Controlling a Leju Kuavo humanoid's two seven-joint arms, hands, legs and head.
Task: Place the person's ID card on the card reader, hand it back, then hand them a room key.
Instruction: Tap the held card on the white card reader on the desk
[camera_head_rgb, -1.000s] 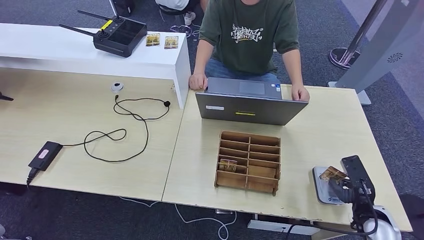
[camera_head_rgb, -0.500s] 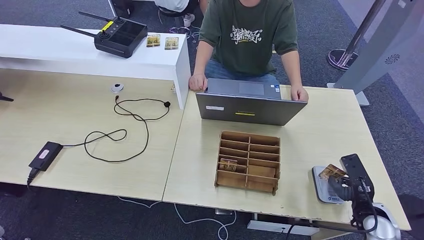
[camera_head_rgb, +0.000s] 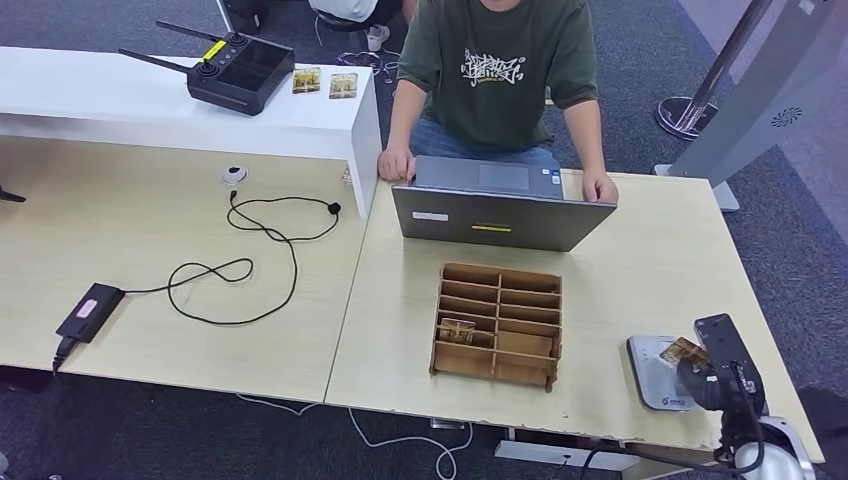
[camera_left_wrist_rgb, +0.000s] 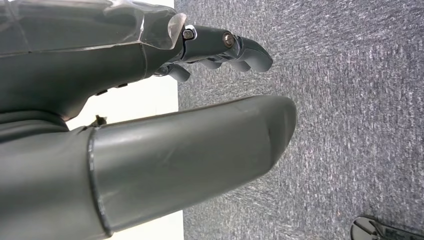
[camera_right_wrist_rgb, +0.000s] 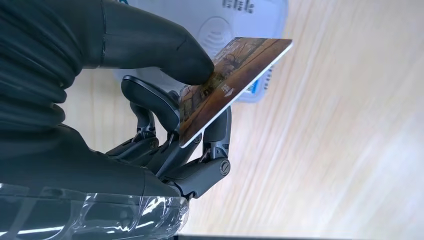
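My right hand (camera_head_rgb: 708, 378) pinches a brown ID card (camera_head_rgb: 684, 351) between thumb and fingers just above the right edge of the grey card reader (camera_head_rgb: 655, 371), near the table's front right corner. In the right wrist view the ID card (camera_right_wrist_rgb: 231, 82) is tilted, with the thumb (camera_right_wrist_rgb: 150, 45) pressing on its face and the card reader (camera_right_wrist_rgb: 250, 22) behind it. A wooden slotted key box (camera_head_rgb: 498, 324) in the middle of the table has a brown key card (camera_head_rgb: 457, 330) in a left slot. My left hand (camera_left_wrist_rgb: 150, 115) hangs over grey carpet with nothing in it, its fingers loosely curled.
A person in a green shirt (camera_head_rgb: 500, 65) sits behind an open laptop (camera_head_rgb: 495, 210), hands at its sides. A black cable (camera_head_rgb: 240, 265) and charger (camera_head_rgb: 88, 311) lie on the left table. A remote controller (camera_head_rgb: 235, 68) and two cards (camera_head_rgb: 323, 82) sit on the white shelf.
My right hand with the ID card has shifted to the right and toward the front edge, moving off the centre of the card reader. The person has not moved.
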